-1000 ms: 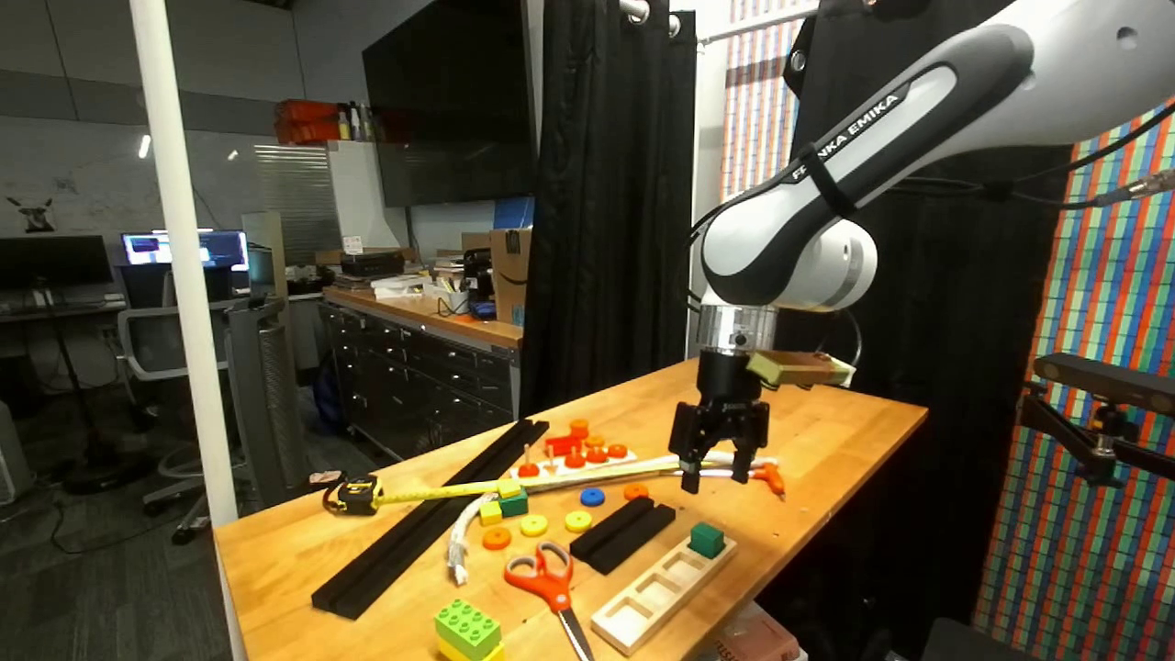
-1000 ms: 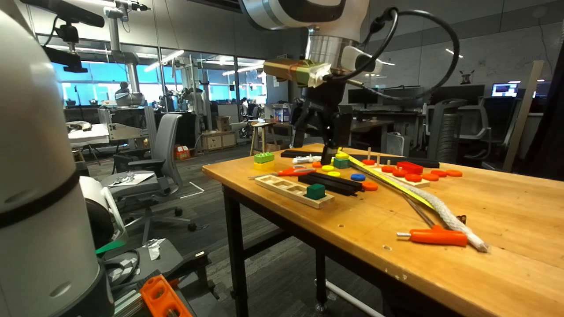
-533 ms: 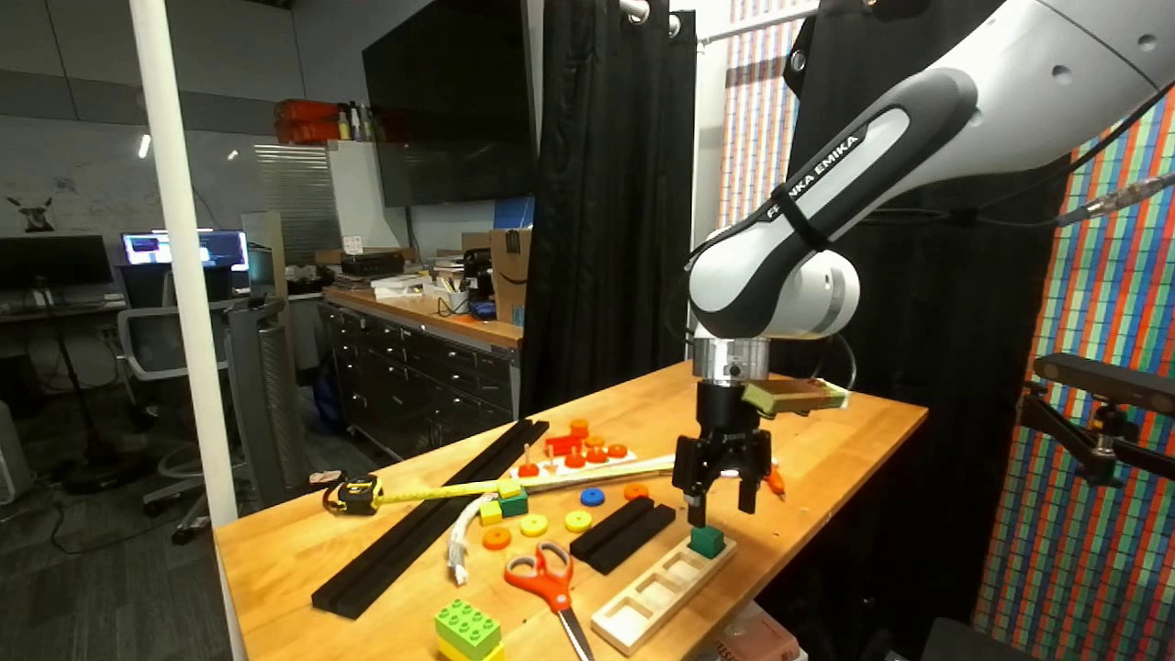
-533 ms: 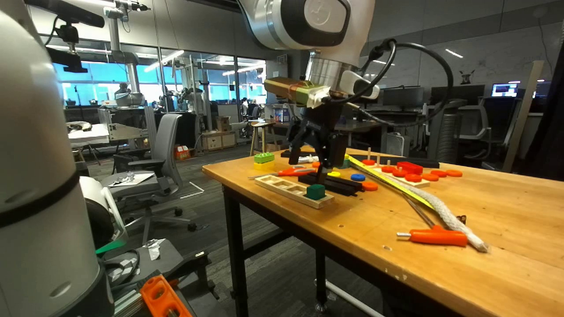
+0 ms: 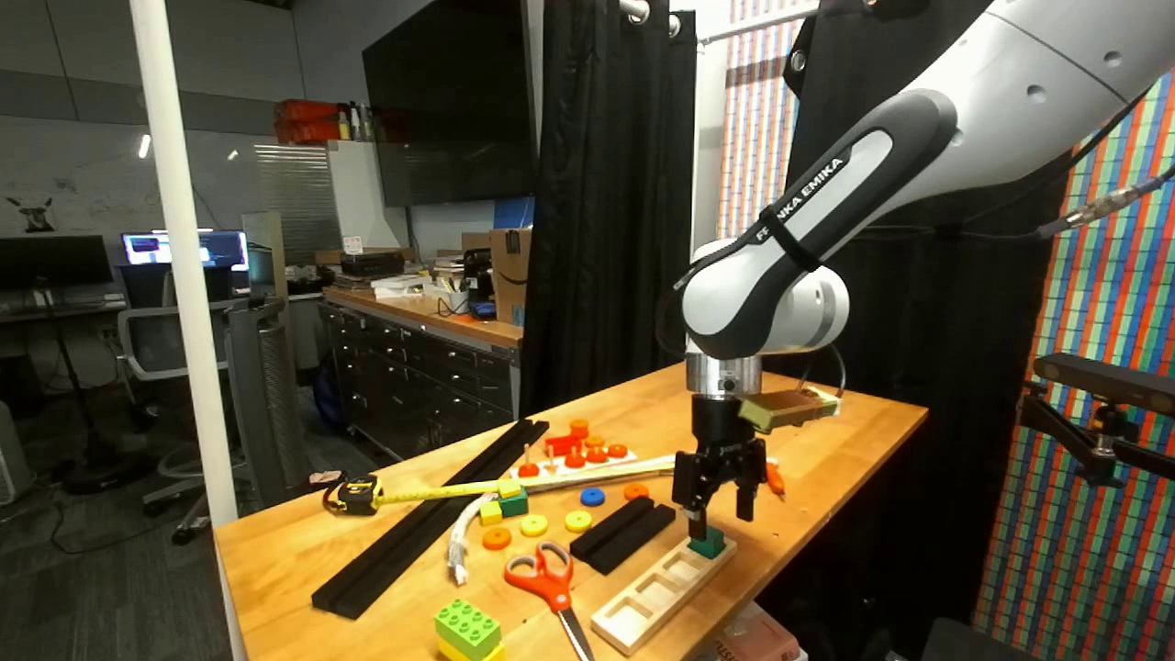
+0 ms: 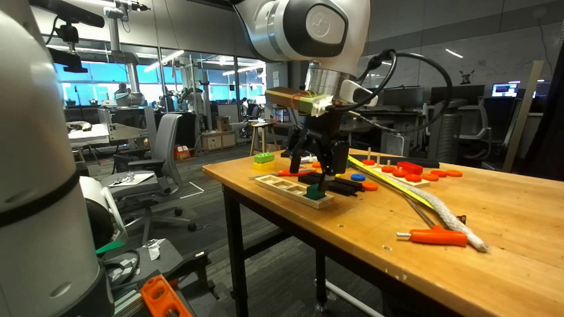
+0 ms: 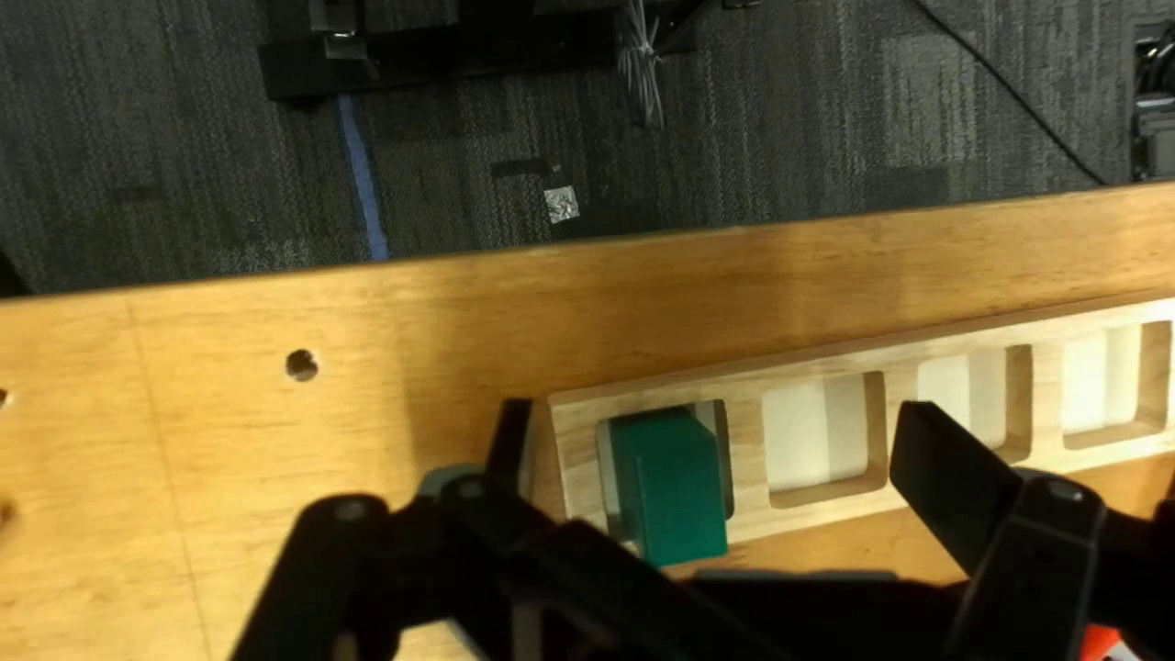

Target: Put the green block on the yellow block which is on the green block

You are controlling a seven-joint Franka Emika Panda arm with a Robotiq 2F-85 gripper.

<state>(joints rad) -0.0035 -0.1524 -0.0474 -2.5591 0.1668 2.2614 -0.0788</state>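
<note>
A: What's the gripper doing?

B: Fingers spread, pointing down, one each side of the green block in the wrist view. Gap much wider than the block, which sits nearer the finger at the end of the tray.

A: Touching?

B: Can't tell. In an exterior view one finger overlaps the block.

A: Block's where?

B: End slot of the tray, top poking above the rim.

A: Yellow block?

B: On the lower green block, well apart from the tray. Second yellow block just beside.

A: Rest of the table?

B: Scissors and black rail near the tray. Lime brick on yellow brick. Tape measure, tape out. Orange-handled tool beside rope.
</note>
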